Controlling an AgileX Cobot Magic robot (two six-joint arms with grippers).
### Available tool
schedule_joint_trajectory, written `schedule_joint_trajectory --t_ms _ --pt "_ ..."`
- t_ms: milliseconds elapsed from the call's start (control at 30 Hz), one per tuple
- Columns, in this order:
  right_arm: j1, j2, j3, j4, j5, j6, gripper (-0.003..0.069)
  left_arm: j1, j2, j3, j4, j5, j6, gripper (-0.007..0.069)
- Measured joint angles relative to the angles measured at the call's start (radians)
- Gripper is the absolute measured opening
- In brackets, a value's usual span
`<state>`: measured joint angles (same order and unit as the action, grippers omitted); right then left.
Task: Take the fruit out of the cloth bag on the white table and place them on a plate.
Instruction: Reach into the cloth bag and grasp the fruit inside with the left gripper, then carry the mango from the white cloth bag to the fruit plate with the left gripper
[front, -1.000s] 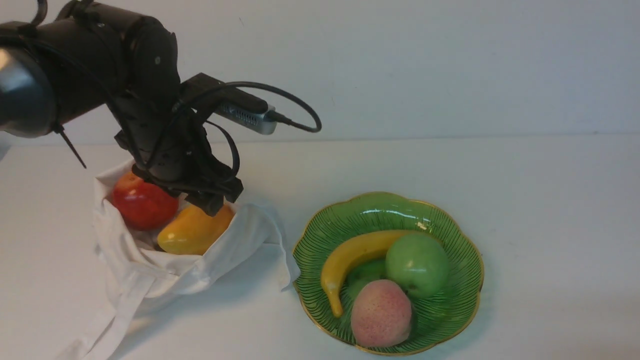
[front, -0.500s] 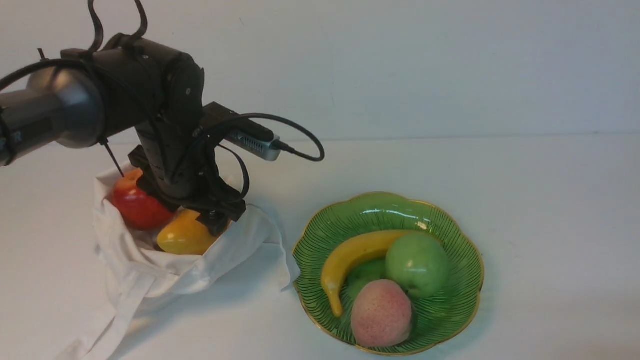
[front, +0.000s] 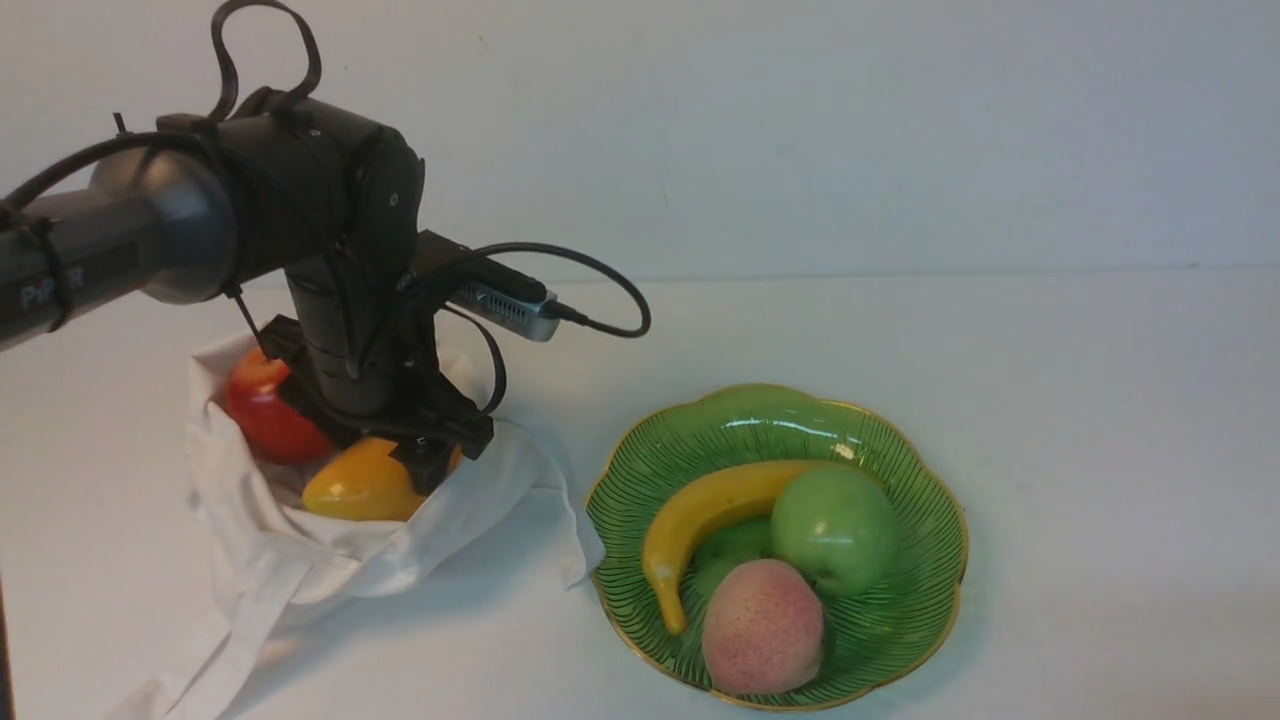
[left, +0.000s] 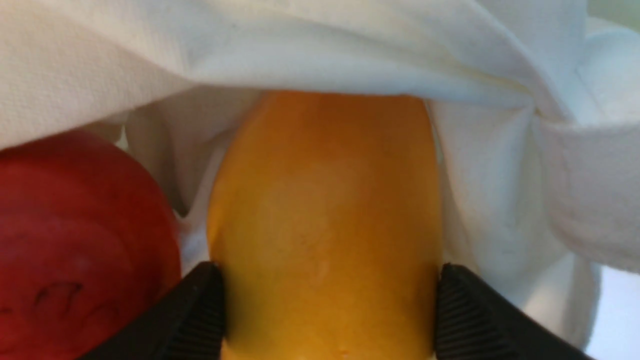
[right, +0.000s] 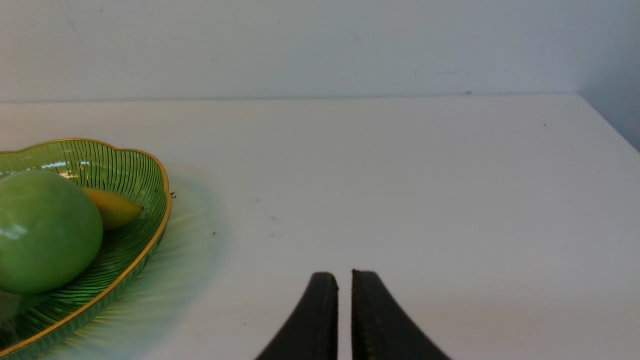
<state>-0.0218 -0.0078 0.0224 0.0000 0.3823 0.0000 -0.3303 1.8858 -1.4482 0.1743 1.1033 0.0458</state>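
The white cloth bag (front: 300, 560) lies open at the table's left. In it are the orange-yellow mango (front: 355, 485) and the red apple (front: 262, 410). My left gripper (front: 425, 465) reaches down into the bag. In the left wrist view its two black fingers press on either side of the mango (left: 325, 200), with the apple (left: 75, 240) beside it and bag fabric (left: 500, 175) around. The olive-yellow fruit is out of view. The green plate (front: 900, 440) stands to the right. My right gripper (right: 345, 280) is shut and empty, low over the table.
On the plate lie a yellow banana (front: 700, 510), a green apple (front: 833, 530) and a pink peach (front: 762, 625). The plate's rim (right: 125, 165) shows in the right wrist view. The bag's straps trail toward the front left. The white table (front: 1100, 400) stretches to the right.
My left arm has come down into the bag and its fingers have closed round the mango. The mango has shifted slightly left. The plate's fruits have not moved.
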Motion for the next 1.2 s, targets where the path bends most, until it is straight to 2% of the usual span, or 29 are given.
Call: schedule_joint_trajectory --t_ms 267,733,867,967,1200 --pt "0.0 0.0 0.0 0.0 0.0 0.0 0.0036 0.0 -0.021 0.0 0.0 0.023 0.0 0.0482" --pt "0.0 0.0 0.0 0.0 0.0 0.0 0.0036 -0.006 -0.278 0.0 -0.011 0.045 -0.008 0.0482" --pt "0.0 0.0 0.0 0.0 0.0 0.0 0.0036 -0.068 -0.358 0.0 -0.081 0.036 0.016 0.0482" --pt "0.0 0.0 0.0 0.0 0.0 0.0 0.0036 -0.144 -0.369 0.0 -0.153 -0.005 0.081 0.0482" --pt "0.0 0.0 0.0 0.0 0.0 0.0 0.0036 -0.276 -0.286 0.0 -0.273 -0.215 0.117 0.0482"
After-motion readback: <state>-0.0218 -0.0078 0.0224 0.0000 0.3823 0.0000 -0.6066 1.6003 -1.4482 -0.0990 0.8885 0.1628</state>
